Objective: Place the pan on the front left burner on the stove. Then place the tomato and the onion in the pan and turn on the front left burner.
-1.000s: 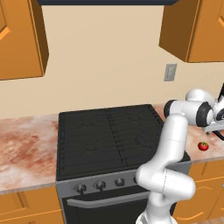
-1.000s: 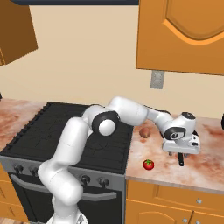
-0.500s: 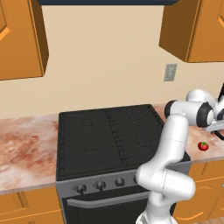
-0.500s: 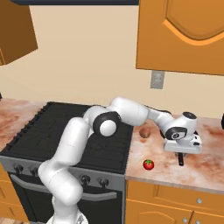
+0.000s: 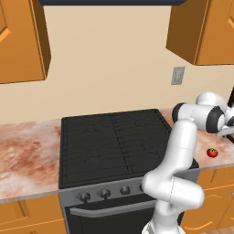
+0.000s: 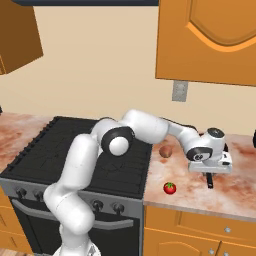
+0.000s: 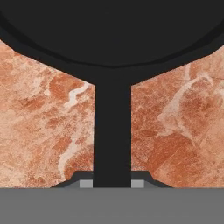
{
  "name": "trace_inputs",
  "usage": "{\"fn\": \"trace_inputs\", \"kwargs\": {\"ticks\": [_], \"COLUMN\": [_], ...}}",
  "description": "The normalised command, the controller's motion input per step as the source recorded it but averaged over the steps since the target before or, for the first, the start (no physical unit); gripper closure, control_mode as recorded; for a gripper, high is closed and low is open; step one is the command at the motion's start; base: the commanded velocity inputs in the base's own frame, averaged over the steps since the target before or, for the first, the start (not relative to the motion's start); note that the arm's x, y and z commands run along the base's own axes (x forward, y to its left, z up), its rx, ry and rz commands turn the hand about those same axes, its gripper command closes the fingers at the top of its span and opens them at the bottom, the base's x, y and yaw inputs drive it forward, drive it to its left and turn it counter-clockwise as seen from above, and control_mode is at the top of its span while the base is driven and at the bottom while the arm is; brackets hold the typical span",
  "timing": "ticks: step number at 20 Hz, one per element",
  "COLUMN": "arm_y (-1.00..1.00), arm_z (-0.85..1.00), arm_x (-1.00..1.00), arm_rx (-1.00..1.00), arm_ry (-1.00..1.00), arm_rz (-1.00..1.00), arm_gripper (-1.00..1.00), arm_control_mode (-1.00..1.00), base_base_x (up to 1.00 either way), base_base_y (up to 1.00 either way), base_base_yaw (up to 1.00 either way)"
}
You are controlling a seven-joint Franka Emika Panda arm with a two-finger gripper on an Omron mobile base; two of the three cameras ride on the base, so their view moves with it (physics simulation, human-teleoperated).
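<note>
In the hand view the black pan (image 7: 112, 30) lies on the marbled counter, its long handle (image 7: 112, 131) running straight down between my fingertips. My gripper (image 7: 113, 183) is shut on that handle. From the right base view my gripper (image 6: 210, 174) is low over the counter right of the stove (image 6: 60, 150), with the handle's end (image 6: 210, 182) poking out below it; the hand hides the pan's body. The red tomato (image 6: 170, 188) (image 5: 212, 152) lies near the counter's front edge. The brownish onion (image 6: 166, 151) sits further back. The front left burner (image 5: 87, 160) is bare.
Round knobs (image 5: 104, 193) line the stove's steel front panel. Wooden wall cabinets (image 6: 210, 40) hang above the counter, and a wall outlet (image 6: 179, 91) sits behind it. Marbled counter (image 5: 27, 151) also stretches left of the stove.
The fingers have closed onto the pan's handle. The arm and hand have barely moved, and the tomato and onion lie where they were.
</note>
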Motion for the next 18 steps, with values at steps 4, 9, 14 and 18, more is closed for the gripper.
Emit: {"fn": "trace_inputs", "kwargs": {"ticks": [4, 9, 14, 18], "arm_y": [0.0, 0.06, 0.16, 0.26], "arm_z": [0.18, 0.31, 0.5, 0.64], "arm_x": [-0.08, -0.15, -0.16, -0.04], "arm_rx": [-0.05, -0.02, -0.02, -0.01], "arm_ry": [-0.13, -0.06, -0.01, 0.0], "arm_rz": [0.0, 0.0, 0.0, 0.0], "arm_gripper": [1.0, 1.0, 1.0, 1.0], "arm_control_mode": [-1.0, -1.0, -1.0, -1.0], "base_base_x": [0.0, 0.0, 0.0, 0.0], "base_base_y": [0.0, 0.0, 0.0, 0.0], "base_base_yaw": [0.0, 0.0, 0.0, 0.0]}}
